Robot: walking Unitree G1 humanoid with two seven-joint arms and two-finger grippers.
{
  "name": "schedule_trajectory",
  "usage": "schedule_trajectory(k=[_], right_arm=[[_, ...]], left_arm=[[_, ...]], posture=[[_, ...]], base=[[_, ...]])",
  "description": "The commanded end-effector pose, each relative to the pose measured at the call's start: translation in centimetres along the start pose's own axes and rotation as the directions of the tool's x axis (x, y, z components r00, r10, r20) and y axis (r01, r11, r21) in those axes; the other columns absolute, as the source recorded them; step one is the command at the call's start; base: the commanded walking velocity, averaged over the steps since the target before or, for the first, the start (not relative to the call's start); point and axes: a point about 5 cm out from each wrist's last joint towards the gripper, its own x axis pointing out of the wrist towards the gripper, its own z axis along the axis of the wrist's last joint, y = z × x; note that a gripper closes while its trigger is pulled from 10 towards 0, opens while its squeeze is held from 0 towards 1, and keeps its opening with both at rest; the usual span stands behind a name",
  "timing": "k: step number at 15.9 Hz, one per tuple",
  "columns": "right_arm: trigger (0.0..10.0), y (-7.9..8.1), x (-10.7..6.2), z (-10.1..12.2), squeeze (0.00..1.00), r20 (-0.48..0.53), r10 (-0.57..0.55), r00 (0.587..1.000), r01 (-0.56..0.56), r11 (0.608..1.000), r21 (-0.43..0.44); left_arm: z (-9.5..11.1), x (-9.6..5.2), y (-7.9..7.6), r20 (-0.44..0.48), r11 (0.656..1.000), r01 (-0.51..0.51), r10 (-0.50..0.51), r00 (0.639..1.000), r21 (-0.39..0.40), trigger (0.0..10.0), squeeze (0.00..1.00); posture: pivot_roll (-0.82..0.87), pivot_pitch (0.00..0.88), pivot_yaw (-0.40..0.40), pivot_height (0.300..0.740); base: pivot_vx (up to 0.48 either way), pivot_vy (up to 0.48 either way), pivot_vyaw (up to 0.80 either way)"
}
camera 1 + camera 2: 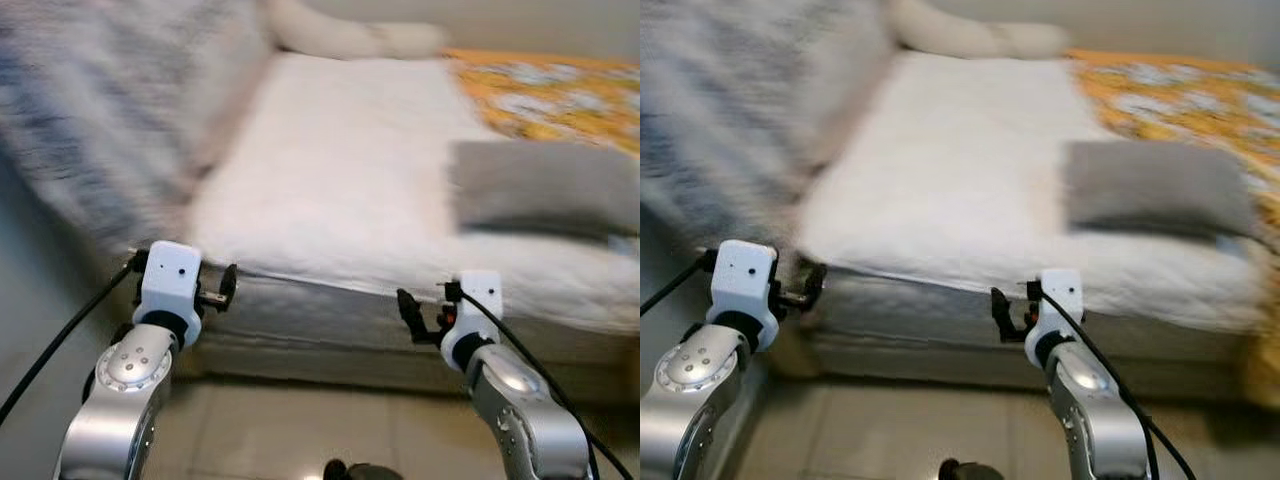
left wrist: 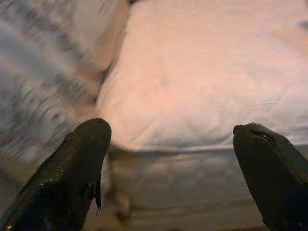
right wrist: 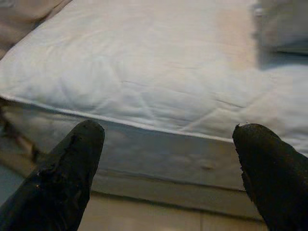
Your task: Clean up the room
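Observation:
A bed with a bare white mattress [image 1: 340,170] lies ahead of me, its front edge just beyond both arms. A grey pillow [image 1: 540,190] rests on the right part of the mattress. A grey blotchy patterned cover is draped along the left side, and an orange patterned cover [image 1: 550,90] lies at the far right. My left gripper [image 2: 171,144] is open and empty, held near the mattress's front left corner. My right gripper [image 3: 168,144] is open and empty too, facing the front edge of the mattress, with the pillow [image 3: 284,24] farther back.
A cream bolster or rolled cushion [image 1: 350,35] lies across the head of the bed. Beige tiled floor [image 1: 300,430] runs between me and the bed base [image 1: 330,350]. The views are blurred by motion.

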Motion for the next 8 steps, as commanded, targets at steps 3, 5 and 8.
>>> schedule_trajectory(k=[3,5,8], right_arm=[[10.0,0.08,0.19,0.44,0.00,0.010,0.000,1.000,0.000,1.000,-0.013],[10.0,0.07,0.23,0.49,0.00,0.011,-0.001,1.000,0.001,1.000,-0.017],[10.0,0.01,0.55,1.26,0.00,0.034,0.002,0.999,-0.001,0.999,-0.034]], left_arm=[[0.18,0.12,0.19,0.020,1.000,-0.004,0.004,1.000,0.001,10.0,0.00],[0.15,0.16,0.36,0.015,0.999,-0.016,0.017,1.000,-0.027,10.0,0.00],[-0.13,0.37,0.33,-0.001,0.998,-0.028,0.028,1.000,-0.057,10.0,0.00]], posture=[[-0.07,0.000,-0.026,0.740],[-0.08,0.000,-0.021,0.740],[-0.08,0.000,-0.019,0.740]], base=[[0.000,0.000,-0.75],[0.000,0.000,-0.76],[0.000,0.000,-0.68]])
